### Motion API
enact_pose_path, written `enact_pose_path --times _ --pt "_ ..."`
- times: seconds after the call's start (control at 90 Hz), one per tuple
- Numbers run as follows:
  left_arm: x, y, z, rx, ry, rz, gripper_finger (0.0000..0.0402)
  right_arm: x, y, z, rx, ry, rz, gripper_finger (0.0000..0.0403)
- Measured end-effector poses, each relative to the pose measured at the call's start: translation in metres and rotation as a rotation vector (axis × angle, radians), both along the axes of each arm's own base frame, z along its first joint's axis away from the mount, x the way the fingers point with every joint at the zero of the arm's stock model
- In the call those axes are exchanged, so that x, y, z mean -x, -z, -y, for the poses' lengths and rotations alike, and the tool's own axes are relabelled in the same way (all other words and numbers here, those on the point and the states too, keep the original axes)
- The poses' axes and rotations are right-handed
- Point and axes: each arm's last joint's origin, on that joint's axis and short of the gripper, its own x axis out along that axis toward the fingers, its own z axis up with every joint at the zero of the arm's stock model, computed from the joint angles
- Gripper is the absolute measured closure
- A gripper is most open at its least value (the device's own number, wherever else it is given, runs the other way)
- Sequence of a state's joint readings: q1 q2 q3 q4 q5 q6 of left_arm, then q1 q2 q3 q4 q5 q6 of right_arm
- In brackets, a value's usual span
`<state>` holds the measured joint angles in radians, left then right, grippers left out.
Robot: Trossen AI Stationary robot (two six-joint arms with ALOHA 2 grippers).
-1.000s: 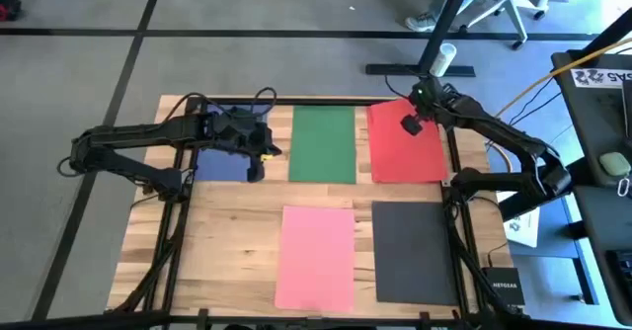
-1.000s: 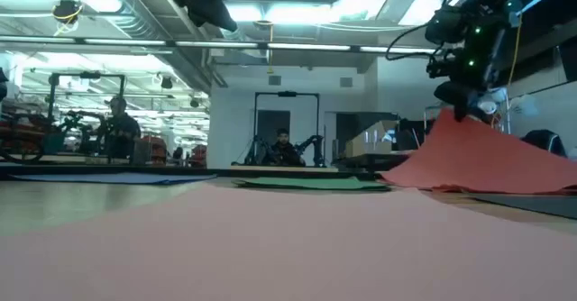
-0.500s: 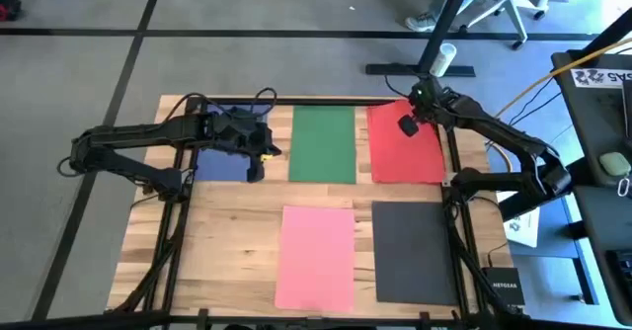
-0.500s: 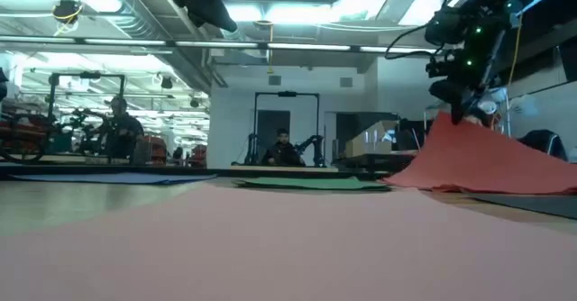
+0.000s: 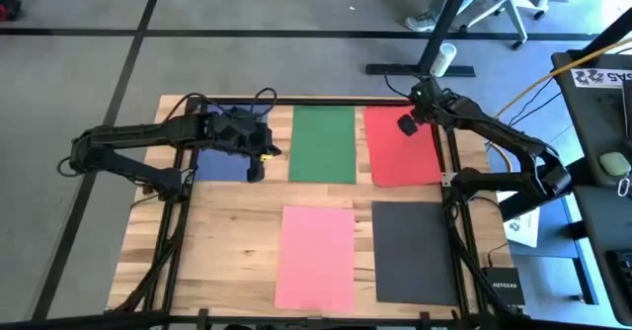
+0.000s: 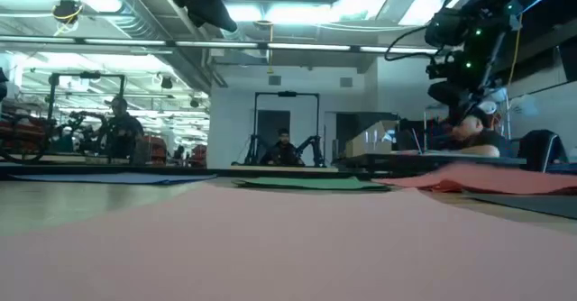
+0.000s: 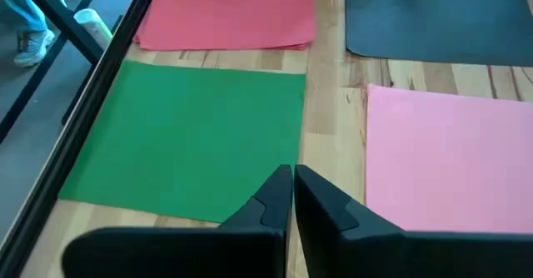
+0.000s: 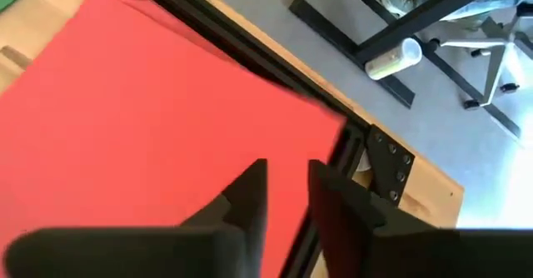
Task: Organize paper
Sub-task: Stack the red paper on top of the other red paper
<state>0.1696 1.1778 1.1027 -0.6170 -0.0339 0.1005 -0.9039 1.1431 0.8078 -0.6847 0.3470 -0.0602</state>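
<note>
Not much clutter around the right tool (image 5: 407, 124): beyond it, past the table's (image 5: 237, 231) black frame rail (image 8: 250, 57), there's bare floor with a capped clear bottle (image 8: 395, 58) lying next to a dark stand base, plus an office chair's wheels (image 8: 491, 70). Nothing sits between the tool and the paper.

Right tool hangs over the far corner of the red sheet (image 5: 402, 144), fingers a small gap apart with nothing between them, and it doesn't look to be touching the sheet. In the low view the red sheet lies nearly flat, just a slight wave along it.

Left tool (image 7: 293, 196) is parked over the blue sheet (image 5: 225, 142), fingers closed together, empty. From it, the green sheet (image 5: 323, 143) is right in front, the salmon pink sheet (image 5: 316, 256) off to one side of the fingers, and the red and dark grey sheet (image 5: 414, 251) farther out.

Sheets all look plain and flat: blue, green, red in a row along the far side of the table, pink and dark grey nearer the front edge, none overlapping except the red one, which lies on another red sheet, wood showing between them.
</note>
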Motion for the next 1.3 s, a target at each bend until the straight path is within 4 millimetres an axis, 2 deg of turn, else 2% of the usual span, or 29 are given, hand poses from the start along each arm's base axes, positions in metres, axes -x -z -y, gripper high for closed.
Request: enact_pose_path --times 0.1,0.189,0.256,0.344,0.444,0.6,0.711,0.889,1.044,1.3 --pt "0.000 0.000 0.000 0.000 0.000 0.000 0.0402 0.000 0.000 0.000 0.002 -0.004 -0.002 0.0284" --pt "0.000 0.000 0.000 0.000 0.000 0.000 0.0402 0.000 0.000 0.000 -0.007 -0.042 -0.013 0.0284" --pt "0.000 0.000 0.000 0.000 0.000 0.000 0.0402 -0.003 0.001 -0.001 -0.051 -0.100 0.042 0.0299" --pt "0.000 0.000 0.000 0.000 0.000 -0.002 0.0402 -0.008 0.002 -0.004 -0.135 -0.204 0.143 0.0342" --pt "-0.002 0.002 0.000 0.000 0.001 -0.012 0.0402 -0.020 0.010 -0.007 -0.187 -0.268 0.139 0.0392" --pt "-0.009 0.010 -0.002 -0.003 0.009 -0.049 0.0402 -0.047 0.029 -0.016 -0.264 -0.465 0.069 0.0397" --pt "-0.016 0.018 -0.003 -0.016 0.000 -0.084 0.0402 -0.070 0.042 -0.018 -0.232 -0.543 0.029 0.0401" --pt "-0.019 0.021 -0.005 -0.053 -0.037 -0.103 0.0402 -0.088 0.063 -0.009 -0.232 -0.565 0.060 0.0402" --pt "-0.019 0.021 -0.005 -0.049 -0.042 -0.096 0.0402 -0.102 0.083 0.000 -0.286 -0.516 0.074 0.0402" --pt "-0.023 0.025 -0.006 -0.040 -0.048 -0.109 0.0402 -0.126 0.091 0.018 -0.302 -0.429 0.137 0.0403"
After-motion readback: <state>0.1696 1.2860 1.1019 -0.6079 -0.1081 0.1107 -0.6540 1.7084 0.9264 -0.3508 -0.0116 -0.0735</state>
